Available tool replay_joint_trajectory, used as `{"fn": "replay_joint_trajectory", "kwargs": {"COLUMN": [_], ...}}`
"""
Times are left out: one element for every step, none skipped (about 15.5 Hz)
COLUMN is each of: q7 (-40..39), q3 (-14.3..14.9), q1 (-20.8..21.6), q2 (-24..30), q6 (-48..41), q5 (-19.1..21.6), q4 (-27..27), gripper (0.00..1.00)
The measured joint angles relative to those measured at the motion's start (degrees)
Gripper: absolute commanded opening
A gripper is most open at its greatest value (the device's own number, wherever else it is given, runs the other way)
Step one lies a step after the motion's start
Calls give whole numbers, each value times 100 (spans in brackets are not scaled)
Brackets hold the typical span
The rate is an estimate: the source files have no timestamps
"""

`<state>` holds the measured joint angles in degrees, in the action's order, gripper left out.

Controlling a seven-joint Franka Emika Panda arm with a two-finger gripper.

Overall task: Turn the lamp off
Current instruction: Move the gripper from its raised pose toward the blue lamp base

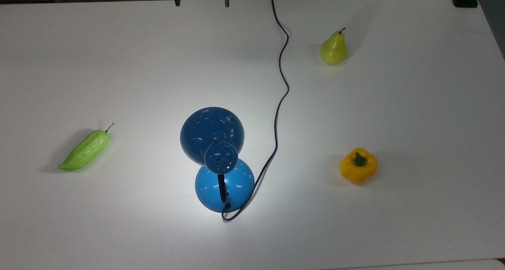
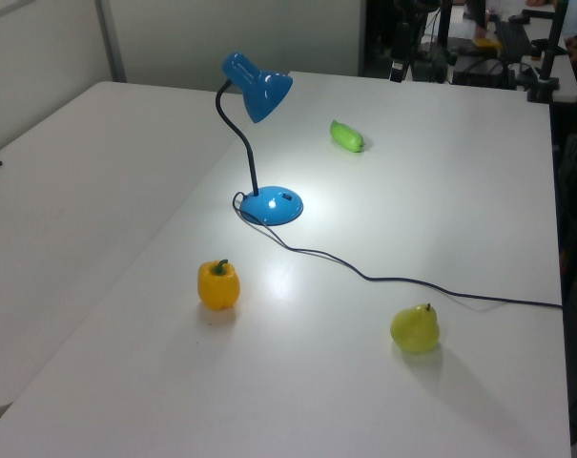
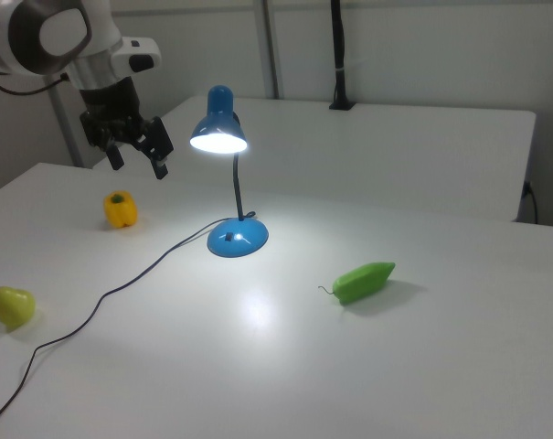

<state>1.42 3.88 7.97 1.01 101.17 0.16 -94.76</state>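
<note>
Near the middle of the white table (image 1: pixel 118 65) stands the blue lamp (image 1: pixel 215 144), and it is lit. Bright light falls on the table around its round base (image 3: pixel 238 240). A small dark switch (image 3: pixel 228 239) sits on top of that base, as the right view shows.

The claw (image 3: pixel 137 157) hangs high in the air, well apart from the lamp, on the right view's left. Its two fingers are spread wide and hold nothing.

Lots could go wrong from here. The shade (image 3: pixel 218 131) sticks out on a thin bent neck (image 3: pixel 237 187), so it sits above part of the base. If the claw comes straight down, it may bump the shade and tip the lamp over. The switch looks small, so a finger could miss it and just push the base along the smooth table. The thin black cord (image 1: pixel 281 84) curls close by the base, and a finger could catch it and drag the lamp.

The yellow pepper (image 3: pixel 120 208), the pear (image 3: pixel 12 305) and the long green vegetable (image 3: pixel 364 282) lie well apart from the lamp, so they should be safe
</note>
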Motion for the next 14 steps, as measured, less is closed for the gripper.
{"fn": "replay_joint_trajectory", "kwargs": {"q7": [0,0,0,0,0,0,0,0,0,0,0,0,0,0], "q3": [-3,-3,-3,-3,-3,-3,-3,-3,-3,-3,-3,-3,-3,-3], "q1": [2,2,2,2,2,2,2,2,2,2,2,2,2,2], "q2": [0,0,0,0,0,0,0,0,-2,-5,-9,-15,-22,-27], "q6": [0,0,0,0,0,0,0,0,0,0,0,0,0,0], "q5": [0,0,0,0,0,0,0,0,0,0,0,0,0,0], "q4": [-1,-1,-2,-3,-3,-3,-3,-3,-3,-3,-4,-4,-4,-4], "gripper": [100,100,100,100,100,100,100,90,80,65,54,38,22,8]}}
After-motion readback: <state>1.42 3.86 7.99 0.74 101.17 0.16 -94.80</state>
